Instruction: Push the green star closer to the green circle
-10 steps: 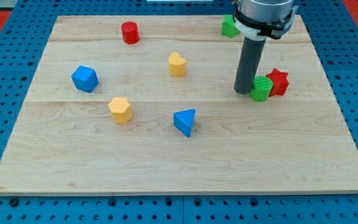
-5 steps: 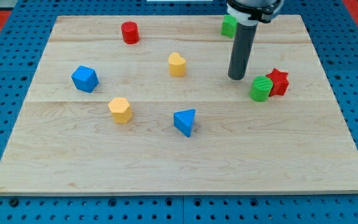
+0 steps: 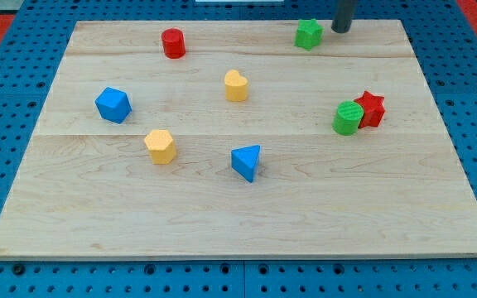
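The green star [image 3: 308, 34] sits near the view's top edge of the wooden board [image 3: 222, 215], right of centre. The green circle [image 3: 348, 117] stands lower at the right, touching the red star [image 3: 371, 108] on its right side. My tip [image 3: 339, 30] is at the view's top, just right of the green star with a small gap, and well above the green circle. Only the lower end of the rod shows.
A red cylinder [image 3: 172, 43] is at the top left. A yellow block [image 3: 236, 85] is near the middle, a blue block [image 3: 113, 104] at the left, an orange-yellow block [image 3: 161, 146] below it, a blue triangle [image 3: 246, 161] lower centre.
My tip has moved from just left of the green circle up toward the view's top, ending right of the green star. No block has moved.
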### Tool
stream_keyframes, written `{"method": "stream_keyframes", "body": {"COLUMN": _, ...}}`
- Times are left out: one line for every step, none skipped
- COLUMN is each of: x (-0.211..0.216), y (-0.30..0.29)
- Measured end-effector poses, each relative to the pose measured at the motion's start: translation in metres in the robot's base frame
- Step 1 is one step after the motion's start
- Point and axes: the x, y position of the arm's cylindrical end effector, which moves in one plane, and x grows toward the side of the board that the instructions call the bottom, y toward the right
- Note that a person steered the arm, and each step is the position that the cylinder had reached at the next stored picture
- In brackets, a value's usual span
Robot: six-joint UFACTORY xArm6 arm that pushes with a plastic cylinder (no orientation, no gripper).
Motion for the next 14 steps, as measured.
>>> {"method": "stream_keyframes", "body": {"x": 0.0, "y": -0.052}}
{"method": "stream_keyframes", "body": {"x": 0.017, "y": -0.085}}
{"method": "stream_keyframes", "body": {"x": 0.043, "y": -0.096}}
{"method": "stream_keyframes", "body": {"x": 0.047, "y": -0.125}}
{"method": "stream_keyframes", "body": {"x": 0.05, "y": -0.15}}
{"method": "stream_keyframes", "body": {"x": 0.069, "y": -0.146}}
{"method": "stream_keyframes", "body": {"x": 0.073, "y": -0.134}}
{"method": "stream_keyframes", "body": {"x": 0.073, "y": -0.119}}
{"method": "stream_keyframes", "body": {"x": 0.078, "y": -0.106}}
{"method": "stream_keyframes", "body": {"x": 0.082, "y": -0.098}}
{"method": "stream_keyframes", "body": {"x": 0.075, "y": -0.099}}
{"method": "stream_keyframes", "body": {"x": 0.075, "y": -0.099}}
{"method": "stream_keyframes", "body": {"x": 0.075, "y": -0.099}}
{"method": "stream_keyframes", "body": {"x": 0.082, "y": -0.096}}
